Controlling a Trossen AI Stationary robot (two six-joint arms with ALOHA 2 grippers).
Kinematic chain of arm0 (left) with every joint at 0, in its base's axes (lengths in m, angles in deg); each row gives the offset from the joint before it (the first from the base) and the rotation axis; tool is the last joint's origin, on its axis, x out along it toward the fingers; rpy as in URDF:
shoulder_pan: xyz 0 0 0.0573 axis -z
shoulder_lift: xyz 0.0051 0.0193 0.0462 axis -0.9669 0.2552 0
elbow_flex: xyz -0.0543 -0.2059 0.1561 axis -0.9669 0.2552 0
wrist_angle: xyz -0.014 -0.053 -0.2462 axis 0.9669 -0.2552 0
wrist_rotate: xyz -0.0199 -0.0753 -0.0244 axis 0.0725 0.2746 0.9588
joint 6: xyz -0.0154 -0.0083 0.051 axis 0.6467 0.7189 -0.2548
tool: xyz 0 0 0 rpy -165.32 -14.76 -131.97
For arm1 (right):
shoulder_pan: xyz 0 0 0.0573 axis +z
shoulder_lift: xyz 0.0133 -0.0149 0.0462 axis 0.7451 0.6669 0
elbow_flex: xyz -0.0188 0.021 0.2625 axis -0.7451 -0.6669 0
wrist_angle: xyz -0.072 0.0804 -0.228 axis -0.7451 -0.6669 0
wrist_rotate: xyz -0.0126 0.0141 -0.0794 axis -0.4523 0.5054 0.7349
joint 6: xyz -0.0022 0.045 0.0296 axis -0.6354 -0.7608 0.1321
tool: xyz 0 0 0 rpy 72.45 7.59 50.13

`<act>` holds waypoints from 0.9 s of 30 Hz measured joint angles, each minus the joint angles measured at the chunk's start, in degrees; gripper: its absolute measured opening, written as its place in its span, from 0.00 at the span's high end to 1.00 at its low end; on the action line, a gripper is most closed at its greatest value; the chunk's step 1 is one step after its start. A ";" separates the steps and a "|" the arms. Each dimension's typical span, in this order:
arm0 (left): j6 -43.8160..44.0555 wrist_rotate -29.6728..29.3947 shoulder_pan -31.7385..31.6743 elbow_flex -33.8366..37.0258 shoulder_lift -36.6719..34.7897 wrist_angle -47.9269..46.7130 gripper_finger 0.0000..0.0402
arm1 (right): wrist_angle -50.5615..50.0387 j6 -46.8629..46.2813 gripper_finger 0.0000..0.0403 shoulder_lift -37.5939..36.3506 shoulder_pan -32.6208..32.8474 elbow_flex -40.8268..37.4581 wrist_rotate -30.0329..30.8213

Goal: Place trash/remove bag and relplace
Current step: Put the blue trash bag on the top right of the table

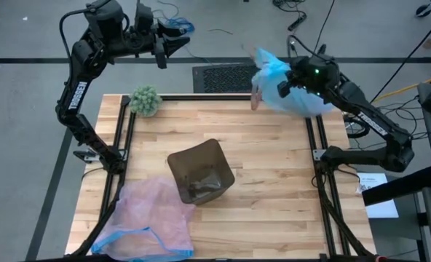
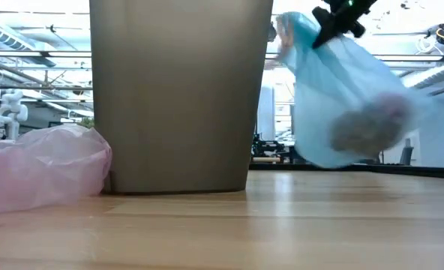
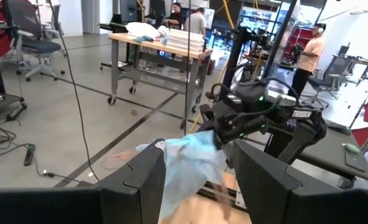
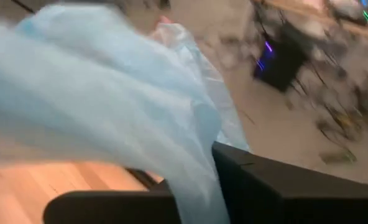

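Note:
The light-blue bag point(image 1: 292, 91) hangs bunched from my right gripper point(image 1: 285, 86) above the table's far right corner. In the low view the bag point(image 2: 349, 105) is clear of the tabletop, with dark and pinkish lumps of trash point(image 2: 368, 127) showing through its lower part. The brown bin point(image 1: 201, 173) stands on its base at the table's centre, mouth up. My left gripper point(image 1: 161, 47) is open and raised beyond the table's far edge. In its wrist view the open fingers point(image 3: 140, 180) frame the bag point(image 3: 187, 165) from a distance. My right gripper is shut on the bag's gathered upper part point(image 2: 319, 37), several crinkled layers bunched together. In its wrist view the plastic point(image 4: 199, 180) runs down between the two dark fingers point(image 4: 277, 193). The bag hangs below the gripper, lifted clear of the table, its lower part bulging with the trash.
A translucent pink bag with a blue rim point(image 1: 146, 218) lies crumpled on the table's near left part, beside the bin. A fuzzy green ball point(image 1: 145, 100) sits at the far left corner. A black mat point(image 1: 223, 76) lies on the floor beyond the far edge. People stand in the room behind.

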 joint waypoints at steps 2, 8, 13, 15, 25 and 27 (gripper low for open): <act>0.00 0.00 0.00 0.00 0.00 0.02 0.55 | 2.29 -0.22 1.00 -0.04 0.65 0.52 -1.55; 0.02 -0.09 0.00 0.00 0.04 -0.27 0.55 | -1.93 -1.28 1.00 -0.03 0.39 1.52 -1.66; 0.02 -0.09 0.01 0.00 0.04 -0.46 0.55 | -4.10 -2.00 1.00 -0.72 0.37 1.47 -1.63; 0.04 -0.09 0.00 0.00 0.04 -0.46 0.55 | -4.11 -2.61 1.00 -1.38 0.42 1.48 -1.70; 0.02 -0.09 0.00 0.00 0.04 -0.62 0.55 | -9.68 1.83 1.00 1.23 -4.88 -2.89 -1.29; 0.02 -0.09 0.00 0.00 0.04 -0.86 0.55 | -7.34 4.29 1.00 1.89 -5.98 -5.37 -1.22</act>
